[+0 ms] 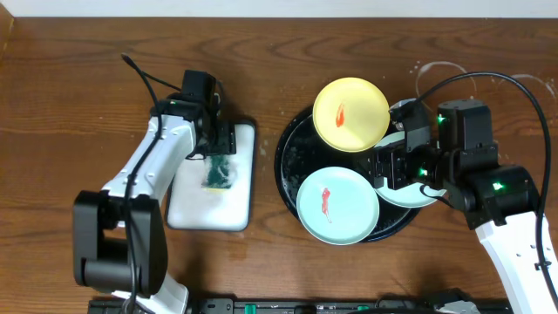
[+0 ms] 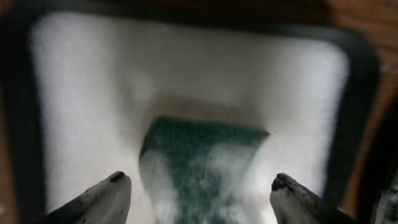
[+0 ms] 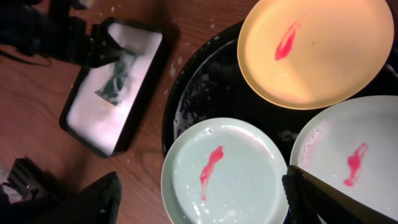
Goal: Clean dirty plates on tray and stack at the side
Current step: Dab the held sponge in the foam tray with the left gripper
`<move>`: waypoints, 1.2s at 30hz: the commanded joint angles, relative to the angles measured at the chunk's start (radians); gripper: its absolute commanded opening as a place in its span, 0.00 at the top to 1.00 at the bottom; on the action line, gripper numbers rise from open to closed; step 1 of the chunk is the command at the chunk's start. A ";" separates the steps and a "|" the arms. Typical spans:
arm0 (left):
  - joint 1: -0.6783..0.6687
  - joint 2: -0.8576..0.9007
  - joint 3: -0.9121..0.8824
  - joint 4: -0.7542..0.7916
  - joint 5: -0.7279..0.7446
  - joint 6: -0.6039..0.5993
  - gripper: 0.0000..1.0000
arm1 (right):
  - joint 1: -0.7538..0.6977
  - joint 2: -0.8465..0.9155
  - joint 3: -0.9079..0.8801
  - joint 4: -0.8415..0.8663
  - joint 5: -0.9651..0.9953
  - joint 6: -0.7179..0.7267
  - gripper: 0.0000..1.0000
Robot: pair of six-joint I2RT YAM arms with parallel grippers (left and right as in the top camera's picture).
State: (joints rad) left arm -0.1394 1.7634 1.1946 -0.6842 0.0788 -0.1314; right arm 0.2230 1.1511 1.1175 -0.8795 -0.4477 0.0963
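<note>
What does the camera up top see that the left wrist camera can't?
Only the overhead view shows the yellow plate, a pale plate with a red smear and another pale plate partly under the right gripper, all on the black tray, plus both arms. Only the left wrist view shows the left gripper close up, open, with foam on the green sponge between its fingertips. Both show that sponge lying in the white tray.

Overhead looks down, sharing the tray (image 1: 291, 153) with right wrist; left seemingly nearest.
</note>
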 commanded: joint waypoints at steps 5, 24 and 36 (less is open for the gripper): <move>0.003 0.134 -0.049 0.068 0.008 0.003 0.39 | 0.011 -0.004 0.021 -0.005 0.003 0.004 0.18; 0.005 0.003 0.061 -0.091 -0.020 0.053 0.27 | 0.011 -0.004 0.021 -0.007 0.003 0.004 0.18; 0.003 -0.002 -0.015 -0.238 0.100 0.032 0.27 | 0.011 -0.004 0.021 -0.004 0.015 0.004 0.16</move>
State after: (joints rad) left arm -0.1387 1.7641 1.2251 -0.9306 0.1524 -0.0929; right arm 0.2230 1.1511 1.1175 -0.8852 -0.4431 0.0963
